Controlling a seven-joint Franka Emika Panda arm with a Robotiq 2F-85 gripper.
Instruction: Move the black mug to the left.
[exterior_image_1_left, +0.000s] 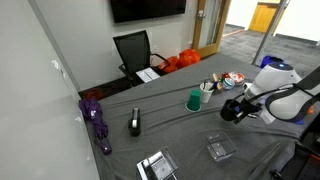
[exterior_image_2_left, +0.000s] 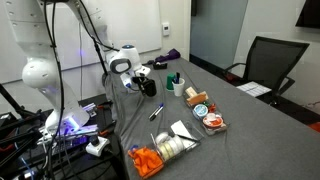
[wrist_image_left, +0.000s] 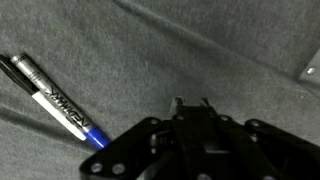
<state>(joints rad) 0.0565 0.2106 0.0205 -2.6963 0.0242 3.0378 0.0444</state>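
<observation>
My gripper (exterior_image_1_left: 231, 112) hangs low over the grey cloth at the table's near end; it also shows in the other exterior view (exterior_image_2_left: 147, 86). In the wrist view its fingertips (wrist_image_left: 190, 101) sit close together with something between them, just above bare cloth. The black mug is the dark shape at the gripper in the second exterior view. A teal-green cup (exterior_image_1_left: 193, 99) stands a little beyond the gripper and shows in both exterior views (exterior_image_2_left: 174, 84).
A blue-tipped marker (wrist_image_left: 60, 100) (exterior_image_2_left: 157, 111) lies on the cloth beside the gripper. A flat black device (exterior_image_1_left: 135, 122), a clear plastic box (exterior_image_1_left: 220, 150), a container with pens (exterior_image_1_left: 207, 90), food bowls (exterior_image_2_left: 210, 118) and an office chair (exterior_image_1_left: 134, 52) are around.
</observation>
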